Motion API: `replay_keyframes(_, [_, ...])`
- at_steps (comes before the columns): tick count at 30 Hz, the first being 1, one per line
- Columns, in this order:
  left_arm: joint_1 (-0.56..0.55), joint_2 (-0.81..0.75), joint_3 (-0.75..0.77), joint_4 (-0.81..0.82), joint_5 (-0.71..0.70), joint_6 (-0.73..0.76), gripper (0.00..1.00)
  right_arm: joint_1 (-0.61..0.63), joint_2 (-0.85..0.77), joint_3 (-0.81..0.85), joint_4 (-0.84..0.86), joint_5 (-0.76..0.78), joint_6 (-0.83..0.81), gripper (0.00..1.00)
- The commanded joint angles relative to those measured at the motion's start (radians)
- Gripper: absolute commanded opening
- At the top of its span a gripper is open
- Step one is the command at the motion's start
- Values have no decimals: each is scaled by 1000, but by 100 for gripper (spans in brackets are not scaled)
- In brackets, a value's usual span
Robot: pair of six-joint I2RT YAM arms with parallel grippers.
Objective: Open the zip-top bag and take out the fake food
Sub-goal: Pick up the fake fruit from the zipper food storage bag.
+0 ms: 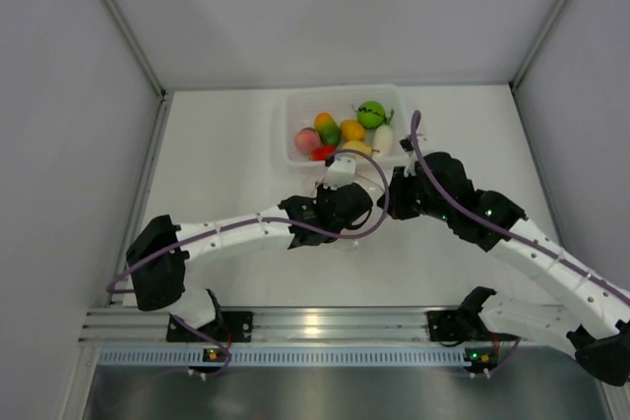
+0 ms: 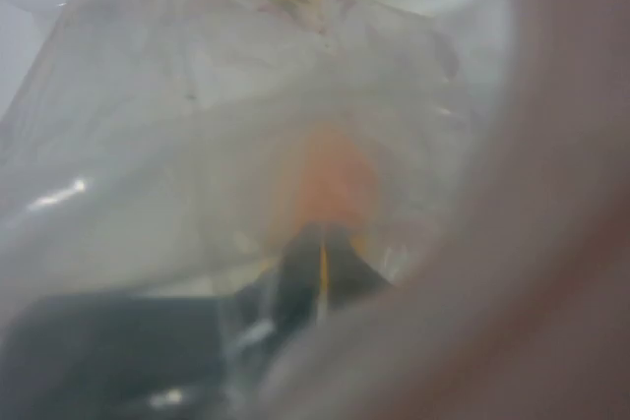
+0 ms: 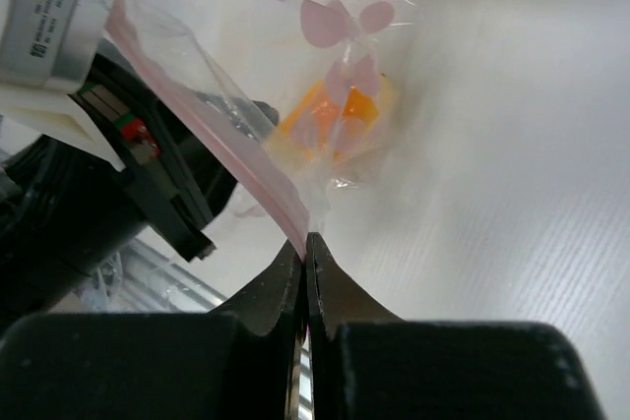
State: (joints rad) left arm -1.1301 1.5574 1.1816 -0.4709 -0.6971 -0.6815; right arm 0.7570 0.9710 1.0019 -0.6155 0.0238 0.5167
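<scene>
So the right gripper [image 3: 307, 241] is clamped tight on the zip-top bag [image 3: 295, 66], pinching it right at the pink zip strip [image 3: 212, 123], and the strip runs up and away from the fingertips toward the left arm. The bag hangs off that pinch above the white table [image 1: 226, 164], crinkly clear plastic with pink dots on it, and there's one orange piece [image 3: 340, 115] sitting inside it. The left gripper [image 2: 321, 263] is pushed up against the bag. Its wrist view is basically a blur of plastic with an orange blob behind it, but those jaws are nearly closed, though honestly I can't tell whether they've got hold of anything. The rest of the fake food [image 1: 345, 127] is piled in the clear tub [image 1: 287, 125] at the far side of the table, just beyond both grippers.
</scene>
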Motion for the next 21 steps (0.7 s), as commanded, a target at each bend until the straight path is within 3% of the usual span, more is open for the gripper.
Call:
replay_keyframes(1, [15,-56,-27,20,-27,8,11,-19,-23,10,-73,90,-41,0])
replay_keyframes(9, [73,39,-20,48,73,13,12,-19,-2,23,-95,5,-76,0])
replay_keyframes(19, [107,127,-27,143,189,103,37,-21,-31,-9,-112,-19,-106,0])
replay_keyframes(21, [110,144,-30,178,199,125,38,-22,-38,-25,-113,-50,-115,0])
